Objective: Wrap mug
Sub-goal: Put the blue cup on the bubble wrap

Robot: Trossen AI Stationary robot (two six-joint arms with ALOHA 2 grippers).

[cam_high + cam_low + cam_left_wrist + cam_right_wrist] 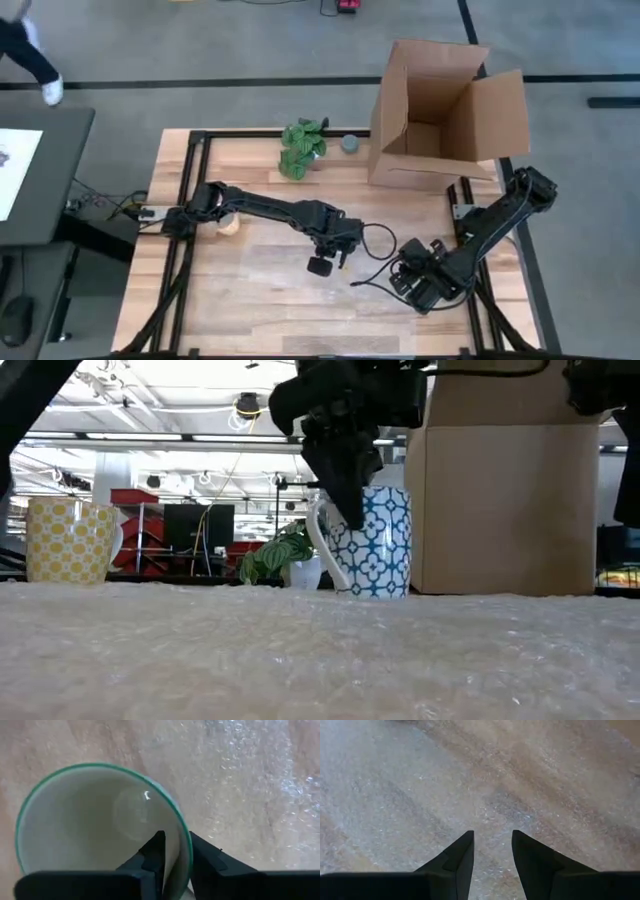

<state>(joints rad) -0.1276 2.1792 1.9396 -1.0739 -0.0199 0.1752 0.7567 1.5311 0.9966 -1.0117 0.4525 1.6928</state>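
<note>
The mug [378, 542], white with a blue pattern, stands upright on the bubble wrap sheet [320, 650] near the table's middle, its handle [321, 550] to one side. From above, the left wrist view looks into its empty inside [95, 825]. My left gripper [322, 264] is shut on its rim and hides it in the high view. My right gripper [410, 285] hangs open over the wrap [485, 780] to the right, with nothing between its fingers. My left gripper has the mug's rim wall [183, 851] pinched, one finger [154, 855] inside the mug and the other [206, 861] outside. The fingers come from above, pointing down. The mug stays upright, its base level with the bubble wrap; whether it rests there I cannot tell.
A yellow patterned cup [66, 540] stands at the left by my left arm's base [230, 222]. At the far edge are a green leafy plant [302, 148], a small grey round object [350, 143] and an open cardboard box [440, 110].
</note>
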